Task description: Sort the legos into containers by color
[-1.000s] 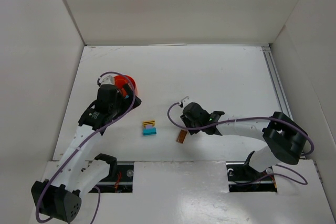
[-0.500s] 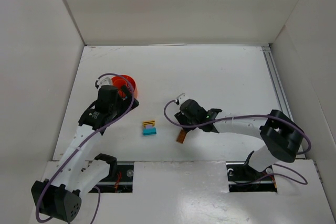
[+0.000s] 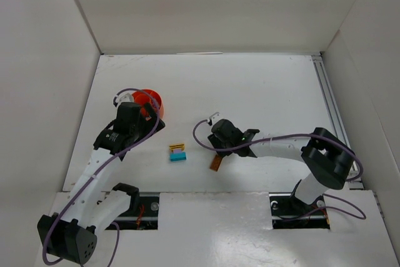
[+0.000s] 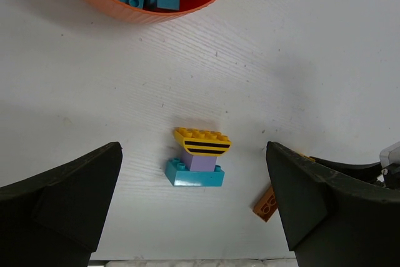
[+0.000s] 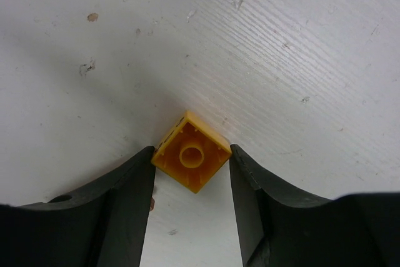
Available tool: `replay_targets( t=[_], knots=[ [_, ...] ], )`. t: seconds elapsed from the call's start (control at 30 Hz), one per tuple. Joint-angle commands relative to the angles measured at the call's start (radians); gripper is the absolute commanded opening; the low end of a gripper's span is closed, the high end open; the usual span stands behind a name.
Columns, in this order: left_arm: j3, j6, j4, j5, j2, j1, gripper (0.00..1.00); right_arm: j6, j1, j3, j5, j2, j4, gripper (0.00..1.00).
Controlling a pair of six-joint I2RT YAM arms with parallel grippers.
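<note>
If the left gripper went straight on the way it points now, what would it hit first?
Probably the brick stack on the table, centred between its open fingers; depth is uncertain.

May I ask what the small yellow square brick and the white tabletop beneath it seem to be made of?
Yellow square brick: likely moulded plastic, smooth with slight sheen, hollow underside with a tube. White tabletop: probably painted wood, matt, showing grain lines.
</note>
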Motion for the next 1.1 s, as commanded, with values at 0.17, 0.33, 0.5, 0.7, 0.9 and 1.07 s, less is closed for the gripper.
replay_targets(
  t=[0.17,0.33,0.5,0.7,0.9,1.07],
  knots=[
    [0.037,0.011,-0.038,-0.017,-0.033,-0.004,0.99,0.145,0.006,0.047,0.064,0.015,-0.005,0.49],
    [0.037,0.011,-0.038,0.004,-0.051,-0.004,0.99,0.152,0.006,0.036,0.064,0.005,0.035,0.31],
    [0.027,0.057,0.033,0.135,-0.062,-0.004,0.99,0.040,0.006,-0.010,0.016,-0.077,0.139,0.25],
    [-0.004,0.092,0.200,0.414,-0.071,-0.004,0.99,-0.268,0.015,-0.128,-0.181,-0.297,0.318,0.25],
    [-0.076,0.072,0.451,0.775,-0.042,-0.016,0.99,-0.485,0.016,-0.137,-0.530,-0.411,0.380,0.26],
    [-0.059,0.046,0.510,0.750,-0.022,-0.126,0.99,-0.549,0.016,-0.081,-0.669,-0.445,0.380,0.29]
  ],
)
